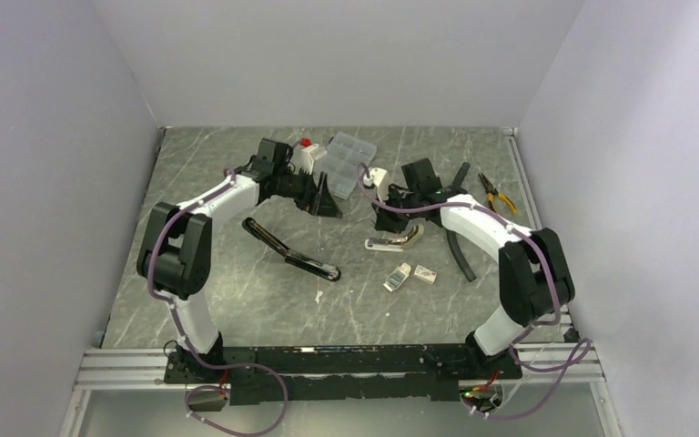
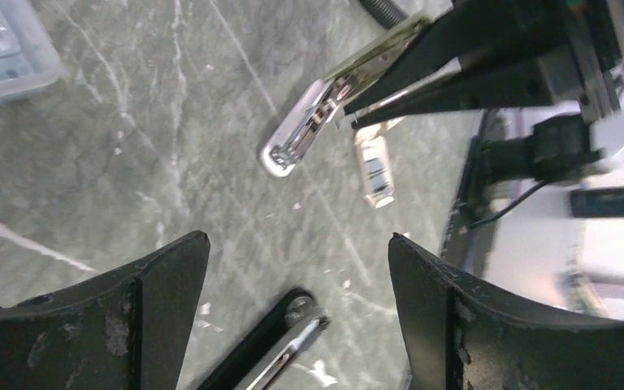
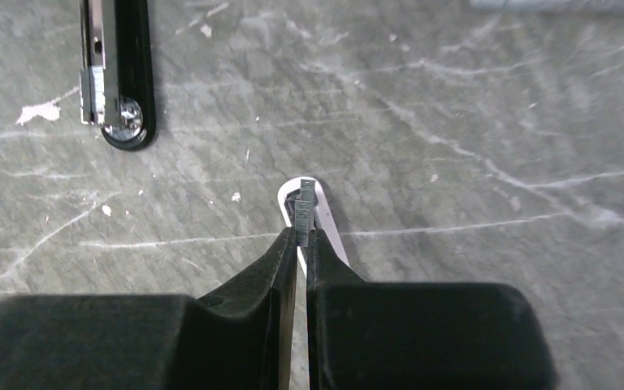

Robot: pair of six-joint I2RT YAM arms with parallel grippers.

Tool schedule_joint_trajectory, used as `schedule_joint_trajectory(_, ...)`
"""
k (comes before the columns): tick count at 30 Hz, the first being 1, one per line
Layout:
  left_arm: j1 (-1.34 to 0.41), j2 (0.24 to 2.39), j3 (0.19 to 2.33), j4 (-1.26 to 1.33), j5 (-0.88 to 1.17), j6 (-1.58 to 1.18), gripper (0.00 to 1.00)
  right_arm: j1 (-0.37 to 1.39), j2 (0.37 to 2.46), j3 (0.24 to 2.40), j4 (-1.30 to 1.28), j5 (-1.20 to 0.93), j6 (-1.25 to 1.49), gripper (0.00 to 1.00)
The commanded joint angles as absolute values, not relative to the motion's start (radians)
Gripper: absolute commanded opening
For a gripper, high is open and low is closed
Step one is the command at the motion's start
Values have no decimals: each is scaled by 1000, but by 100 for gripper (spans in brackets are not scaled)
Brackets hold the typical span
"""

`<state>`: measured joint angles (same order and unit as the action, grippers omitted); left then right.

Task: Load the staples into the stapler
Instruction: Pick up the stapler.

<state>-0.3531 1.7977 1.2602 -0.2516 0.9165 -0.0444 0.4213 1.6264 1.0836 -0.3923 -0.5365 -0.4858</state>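
Waiting left gripper [image 2: 298, 244]: my fingers are spread wide and hold nothing; it hangs above the table [image 1: 237, 309], left of the stapler.
Long black tool [image 1: 291, 253]: it lies flat between my two arms with a metal rail showing; neither of my grippers touches it.
Stapler [image 1: 393, 240]: it lies opened on the table, its silvery channel bared and, as I judge it, ready to be filled.
Right gripper [image 3: 302, 236]: it is pinched tight on a short strip of staples [image 3: 305, 213], held on edge just over the stapler's rounded front end.
Staple box [image 1: 399, 277]: sleeve and tray [image 1: 426, 274] lie apart, near the stapler on the side nearer me.
Done: the box is open, the stapler is open, and one strip is in my grip.
Left: I have to seat the strip in the channel, let go, and close the top. Whether the strip touches the channel yet, I cannot tell.
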Motion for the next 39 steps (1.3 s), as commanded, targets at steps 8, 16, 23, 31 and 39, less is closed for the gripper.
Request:
schedule_joint_trajectory(8, -416, 1980, 1551, -321, 1033, -542, 81, 460, 1509, 1120, -292, -420, -413, 5)
schedule_joint_trajectory(16, -460, 2049, 1598, -317, 1030, -619, 71, 481, 1509, 1132, -297, -371, -398, 5)
schedule_joint_trajectory(23, -486, 2080, 1614, -297, 986, -625, 67, 489, 1514, 1123, -293, -374, -399, 5)
schedule_joint_trajectory(31, -492, 2095, 1632, -285, 985, -624, 54, 492, 1517, 1124, -303, -386, -405, 5)
schedule_joint_trajectory(39, -494, 2109, 1637, -275, 1000, -624, 42, 493, 1516, 1122, -302, -385, -404, 5)
